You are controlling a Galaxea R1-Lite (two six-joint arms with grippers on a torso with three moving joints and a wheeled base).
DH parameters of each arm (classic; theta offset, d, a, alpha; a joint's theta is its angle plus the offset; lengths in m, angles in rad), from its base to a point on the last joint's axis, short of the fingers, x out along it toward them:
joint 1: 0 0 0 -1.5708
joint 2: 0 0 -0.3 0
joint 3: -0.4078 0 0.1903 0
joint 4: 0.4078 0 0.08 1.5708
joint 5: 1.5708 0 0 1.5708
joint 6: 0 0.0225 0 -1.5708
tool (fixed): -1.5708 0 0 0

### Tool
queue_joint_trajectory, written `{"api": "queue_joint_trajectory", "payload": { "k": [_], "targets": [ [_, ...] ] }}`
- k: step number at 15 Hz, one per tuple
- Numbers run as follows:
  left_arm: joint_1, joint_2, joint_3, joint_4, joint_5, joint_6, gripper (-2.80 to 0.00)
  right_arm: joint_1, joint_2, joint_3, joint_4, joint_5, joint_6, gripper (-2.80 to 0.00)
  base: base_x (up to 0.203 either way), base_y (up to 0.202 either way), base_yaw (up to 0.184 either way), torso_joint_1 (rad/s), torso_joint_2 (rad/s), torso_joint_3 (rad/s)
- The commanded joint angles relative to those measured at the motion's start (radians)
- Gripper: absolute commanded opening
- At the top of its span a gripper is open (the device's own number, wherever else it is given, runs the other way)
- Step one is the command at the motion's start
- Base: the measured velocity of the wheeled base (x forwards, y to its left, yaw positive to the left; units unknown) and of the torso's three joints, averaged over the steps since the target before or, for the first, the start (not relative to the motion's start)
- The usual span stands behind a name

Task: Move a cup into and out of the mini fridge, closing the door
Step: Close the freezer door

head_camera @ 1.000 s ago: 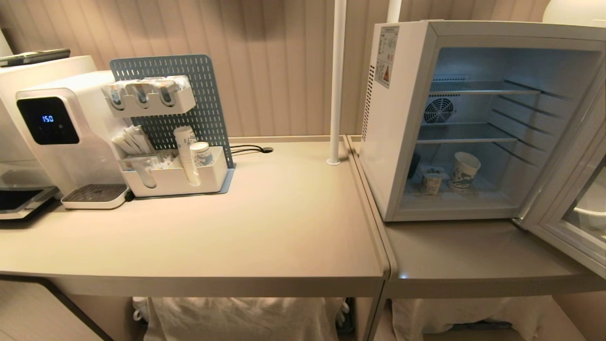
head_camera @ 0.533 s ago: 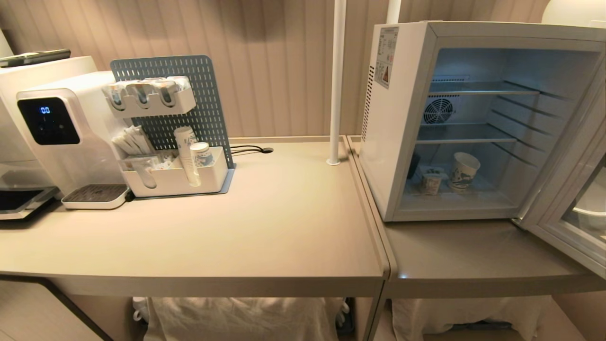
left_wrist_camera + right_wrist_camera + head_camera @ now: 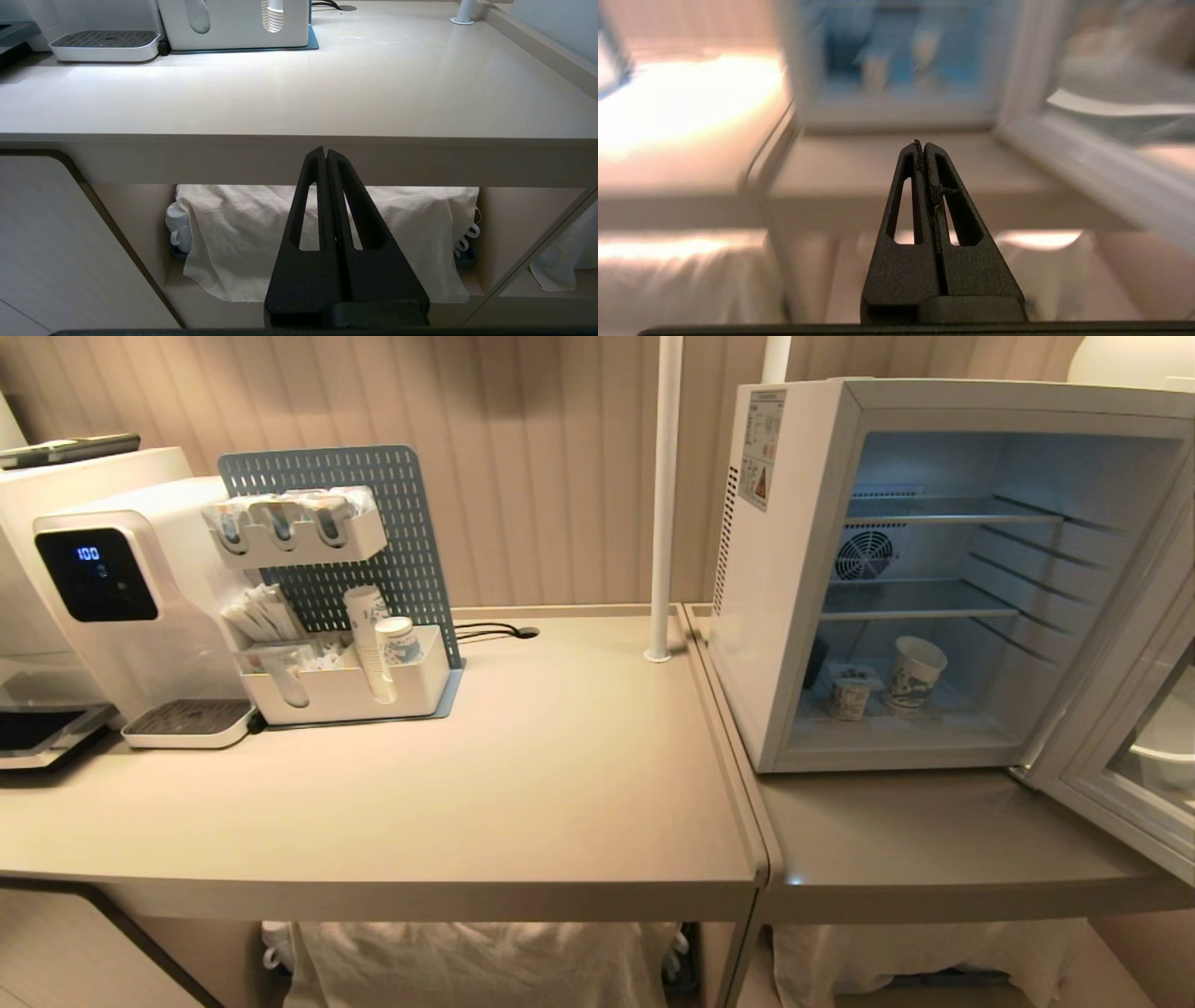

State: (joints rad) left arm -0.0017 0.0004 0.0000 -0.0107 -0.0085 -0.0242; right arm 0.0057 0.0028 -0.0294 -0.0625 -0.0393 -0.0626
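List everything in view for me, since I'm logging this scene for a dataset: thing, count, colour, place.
mini fridge: 1, white, right counter.
door: 1, pale grey frame, swung open at fridge's right.
cup: 1, white with blue-green print, upright on fridge floor.
plastic pot: 1, pale, foil lid, left of the cup.
wire shelves: 2, grey, inside fridge, bare.
water dispenser: 1, white, black display, far left.
pegboard organiser: 1, blue-grey board, white bins, beside dispenser.
stack of paper cups: 1, white, in organiser's lower bin.
pole: 1, white, between the counters.
cloth: white, under the counter.
left gripper: 1, black, shut, below counter edge.
right gripper: 1, black, shut, facing the fridge.
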Motion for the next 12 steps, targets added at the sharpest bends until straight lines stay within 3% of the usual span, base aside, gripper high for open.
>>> {"api": "queue_joint_trajectory", "payload": {
  "k": [1, 4, 8, 12],
  "targets": [
    [0.0, 0.0, 0.0, 0.0, -0.001, 0.0, -2.8, 0.0, -0.001, -0.01, 0.185, 0.04, 0.004, -2.8, 0.0, 0.0, 0.0, 0.0, 0.0, 0.0],
    [0.0, 0.0, 0.0, 0.0, -0.001, 0.0, -2.8, 0.0, -0.001, -0.01, 0.164, 0.045, 0.017, -2.8, 0.0, 0.0, 0.0, 0.0, 0.0, 0.0],
    [0.0, 0.0, 0.0, 0.0, -0.001, 0.0, -2.8, 0.0, 0.0, -0.011, 0.167, 0.045, 0.015, -2.8, -0.129, 0.0, 0.0, 0.002, 0.0, 0.004],
    [0.0, 0.0, 0.0, 0.0, -0.001, 0.001, -2.8, 0.0, 0.0, -0.012, 0.171, 0.046, 0.015, -2.8, 0.0, 0.0, 0.0, 0.0, 0.0, 0.0]
  ]
}}
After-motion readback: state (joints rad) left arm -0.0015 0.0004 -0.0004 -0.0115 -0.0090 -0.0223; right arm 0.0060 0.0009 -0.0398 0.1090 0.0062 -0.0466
